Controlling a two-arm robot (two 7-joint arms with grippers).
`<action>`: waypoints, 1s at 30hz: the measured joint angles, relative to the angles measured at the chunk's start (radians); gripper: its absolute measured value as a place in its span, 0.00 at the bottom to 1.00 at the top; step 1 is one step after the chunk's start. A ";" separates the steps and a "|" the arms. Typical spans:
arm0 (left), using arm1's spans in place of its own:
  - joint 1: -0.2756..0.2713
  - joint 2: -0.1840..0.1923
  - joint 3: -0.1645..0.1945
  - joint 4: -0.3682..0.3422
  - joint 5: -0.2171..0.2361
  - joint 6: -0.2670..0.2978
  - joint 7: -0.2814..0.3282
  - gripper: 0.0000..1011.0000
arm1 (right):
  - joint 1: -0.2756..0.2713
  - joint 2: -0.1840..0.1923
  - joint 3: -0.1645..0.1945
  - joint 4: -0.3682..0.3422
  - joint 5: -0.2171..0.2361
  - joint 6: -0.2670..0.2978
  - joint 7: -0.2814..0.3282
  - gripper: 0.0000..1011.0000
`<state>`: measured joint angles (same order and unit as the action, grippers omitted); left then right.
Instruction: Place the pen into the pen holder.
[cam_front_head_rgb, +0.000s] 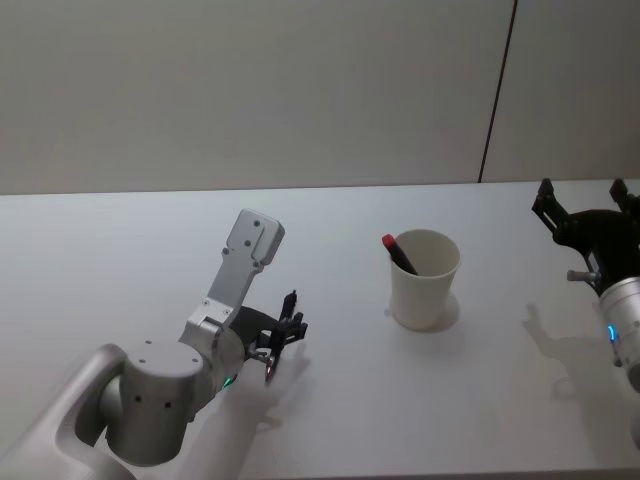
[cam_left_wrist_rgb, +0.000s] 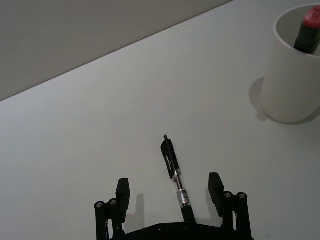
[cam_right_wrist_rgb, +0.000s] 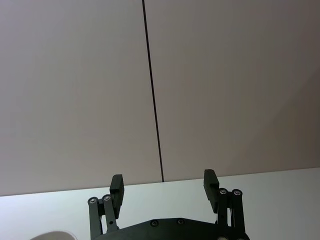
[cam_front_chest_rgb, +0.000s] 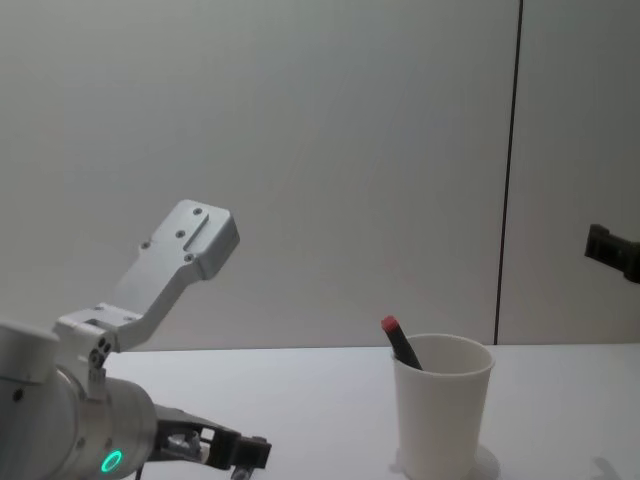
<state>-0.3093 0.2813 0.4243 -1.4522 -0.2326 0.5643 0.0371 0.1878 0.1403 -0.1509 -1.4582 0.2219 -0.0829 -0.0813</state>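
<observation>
Left wrist view has the left gripper (cam_left_wrist_rgb: 169, 181) low over the white worktop (cam_left_wrist_rgb: 100, 140) with its fingers (cam_left_wrist_rgb: 123, 189) spread wide. The black pen (cam_left_wrist_rgb: 178, 184) lies between them, touching neither, its clicker end pointing away from the palm. So the grasp is not yet made: the pen looks to rest on the worktop, centred in the open gripper, ready for the fingers to press in on its barrel. The pen holder (cam_left_wrist_rgb: 292, 75), a white paper cup, stands upright well apart from this gripper, ahead of it and off toward the robot's right, and a red-capped pen (cam_left_wrist_rgb: 310, 27) already leans inside against its rim. Left to do, by my reading: pinch the black pen, lift it, carry it above the cup's mouth, tip it upright and drop it in beside the other. The right gripper (cam_front_head_rgb: 583, 205) hangs idle on the far side of the cup, raised off the worktop, fingers spread and holding nothing
</observation>
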 joint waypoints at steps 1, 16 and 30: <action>0.000 -0.001 0.000 0.001 -0.001 0.004 -0.003 0.99 | 0.000 0.000 0.000 0.000 0.000 0.000 0.000 0.99; -0.005 -0.013 -0.006 0.018 -0.015 0.051 -0.021 0.99 | 0.000 0.000 0.000 0.000 0.000 0.000 0.000 0.99; -0.012 -0.023 -0.007 0.032 0.005 0.082 -0.030 0.99 | 0.000 0.000 0.000 0.000 0.000 0.000 0.000 0.99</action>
<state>-0.3213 0.2579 0.4176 -1.4203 -0.2280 0.6465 0.0072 0.1878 0.1403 -0.1509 -1.4582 0.2219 -0.0829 -0.0813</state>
